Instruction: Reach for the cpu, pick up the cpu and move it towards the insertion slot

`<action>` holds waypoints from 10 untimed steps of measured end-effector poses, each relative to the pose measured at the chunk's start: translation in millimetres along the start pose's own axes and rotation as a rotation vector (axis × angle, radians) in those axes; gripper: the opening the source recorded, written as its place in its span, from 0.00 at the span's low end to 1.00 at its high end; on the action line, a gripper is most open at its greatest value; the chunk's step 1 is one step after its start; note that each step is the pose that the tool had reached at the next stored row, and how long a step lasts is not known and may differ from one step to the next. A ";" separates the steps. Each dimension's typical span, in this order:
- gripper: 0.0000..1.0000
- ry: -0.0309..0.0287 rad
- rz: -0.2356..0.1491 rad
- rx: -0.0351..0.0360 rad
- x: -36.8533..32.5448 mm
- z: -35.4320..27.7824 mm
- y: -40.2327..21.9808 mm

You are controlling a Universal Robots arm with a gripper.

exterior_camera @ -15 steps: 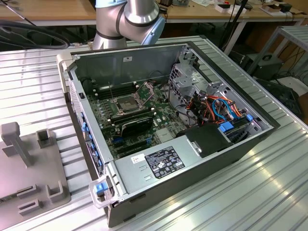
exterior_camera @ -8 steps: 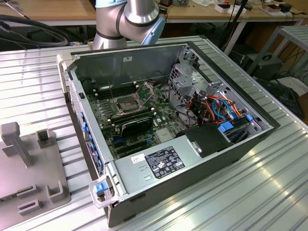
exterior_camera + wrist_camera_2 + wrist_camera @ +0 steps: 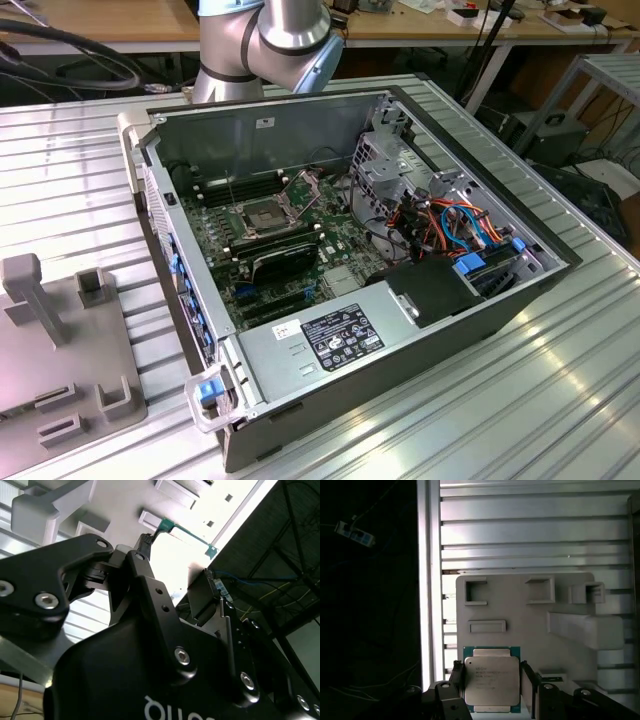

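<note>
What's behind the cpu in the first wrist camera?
Behind the cpu, held in the gripper, lies the grey notched block on the ribbed metal table. The block's patch directly behind the chip is covered.

The silver arm [image 3: 268, 40] with its blue-grey joint caps is bending at the far edge of the exterior view, while its black gripper [image 3: 491, 671] is pointing downward, jaws pressing against two opposite sides of the cpu [image 3: 491, 685].
</note>
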State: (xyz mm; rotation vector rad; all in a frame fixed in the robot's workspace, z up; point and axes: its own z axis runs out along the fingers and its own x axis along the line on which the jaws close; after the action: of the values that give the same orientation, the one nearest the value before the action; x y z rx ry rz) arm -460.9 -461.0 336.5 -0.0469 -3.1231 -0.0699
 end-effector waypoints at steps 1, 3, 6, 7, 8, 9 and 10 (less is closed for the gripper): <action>0.55 0.0000 0.000 0.0000 0.0 -1.7 0.1; 0.55 -0.0001 0.000 0.0000 0.0 -3.3 0.1; 0.55 -0.0001 0.000 -0.0001 0.1 -6.9 0.3; 0.55 -0.0001 0.000 0.0000 0.1 -8.0 0.4; 0.55 -0.0001 0.000 -0.0001 0.2 -8.8 0.4; 0.55 0.0000 0.000 0.0000 0.2 -10.0 0.4; 0.55 0.0000 0.000 0.0000 0.2 -11.2 0.5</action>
State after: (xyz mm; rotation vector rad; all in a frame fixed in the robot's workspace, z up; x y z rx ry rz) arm -460.9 -461.0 347.7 -0.0469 -3.1231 -0.0699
